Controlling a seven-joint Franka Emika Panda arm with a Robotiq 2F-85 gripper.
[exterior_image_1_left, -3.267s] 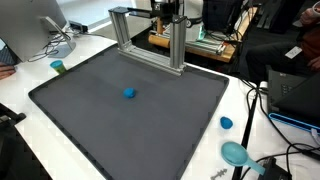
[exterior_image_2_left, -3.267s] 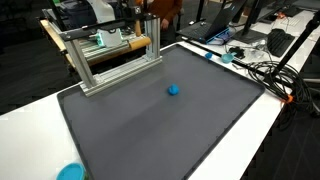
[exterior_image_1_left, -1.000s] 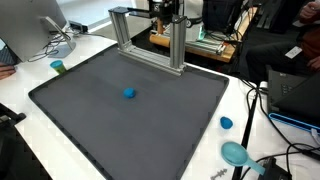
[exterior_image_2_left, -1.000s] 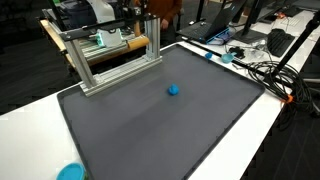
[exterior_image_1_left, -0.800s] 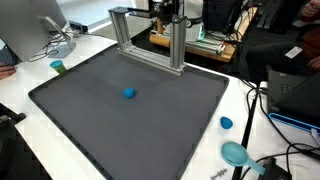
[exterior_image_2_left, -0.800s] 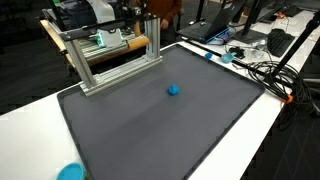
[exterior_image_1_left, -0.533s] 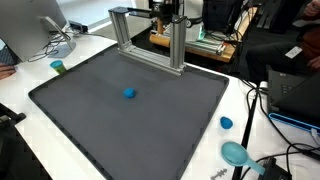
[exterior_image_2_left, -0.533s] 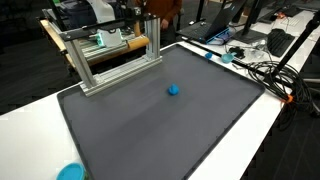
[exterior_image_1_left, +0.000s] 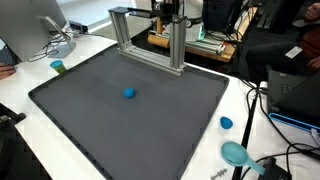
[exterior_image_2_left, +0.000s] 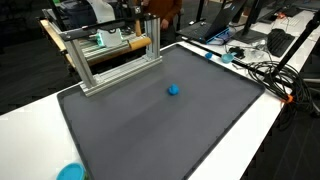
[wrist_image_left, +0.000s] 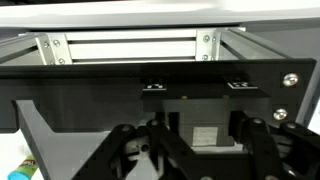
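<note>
Hanging close to the aluminium frame, the tool has its jaws part open, while a blue ball lies on the mat well clear of that frame.

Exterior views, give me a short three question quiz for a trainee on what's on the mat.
1. True or false: the blue object lies on the grey mat.
2. Pick one: the metal frame stands A) over the blue object, B) at the mat's edge, C) on the floor.
3. Besides the frame, how many objects lie on the mat?
Key: 1 true; 2 B; 3 one.
</note>
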